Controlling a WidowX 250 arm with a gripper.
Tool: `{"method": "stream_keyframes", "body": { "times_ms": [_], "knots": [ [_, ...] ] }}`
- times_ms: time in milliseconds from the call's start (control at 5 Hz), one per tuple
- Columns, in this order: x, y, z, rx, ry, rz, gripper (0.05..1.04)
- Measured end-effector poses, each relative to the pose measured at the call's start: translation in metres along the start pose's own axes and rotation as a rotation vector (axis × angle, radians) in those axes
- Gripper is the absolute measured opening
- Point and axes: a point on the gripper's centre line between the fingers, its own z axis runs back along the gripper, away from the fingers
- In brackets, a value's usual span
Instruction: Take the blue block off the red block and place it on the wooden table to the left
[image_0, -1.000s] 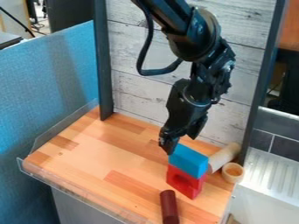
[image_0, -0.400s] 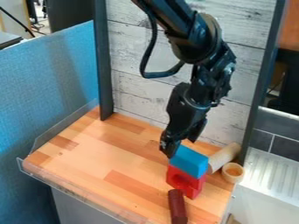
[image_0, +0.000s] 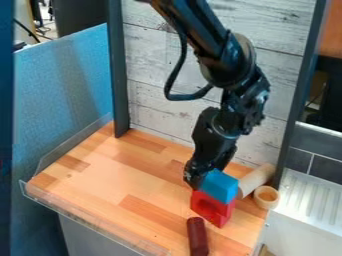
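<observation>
The black gripper (image_0: 206, 172) hangs down over the right half of the wooden surface, at the upper left end of a blue block (image_0: 220, 187). Its fingers are apart, and the near one covers part of the block's left end. Beneath the blue block is a red block (image_0: 211, 206) with a hollow in its side, and the two make a stack. A dark red cylinder (image_0: 197, 236) lies just in front of the stack. Behind and to the right, a pale wooden cylinder (image_0: 256, 179) lies next to a small round wooden piece (image_0: 266, 197).
The wooden table (image_0: 100, 185) has a clear raised edge along its left and front sides. A whitewashed plank wall (image_0: 157, 107) rises behind, between dark posts. At the right stands a white ribbed rack (image_0: 310, 205). A dark blue upright shape (image_0: 6, 125) covers the far left edge.
The gripper has come down onto the blue block's upper left end. The dark red cylinder shifted right, then partly back left. A dark blue shape has appeared at the left edge.
</observation>
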Motion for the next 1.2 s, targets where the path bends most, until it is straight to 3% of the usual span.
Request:
{"method": "stream_keyframes", "body": {
  "times_ms": [200,400,600,800,1000,1200],
  "knots": [
    [-0.002,-0.002,-0.002,-0.009,0.002,0.020,0.942],
    [-0.007,-0.002,-0.004,-0.022,0.032,0.016,0.649],
    [-0.009,0.000,-0.005,-0.046,0.066,0.002,0.558],
    [0.002,0.000,0.008,-0.101,0.092,0.028,0.557],
    [0.028,-0.004,0.024,-0.156,0.079,-0.020,0.557],
    [0.050,-0.003,0.017,-0.195,0.059,-0.244,0.557]
  ]
}}
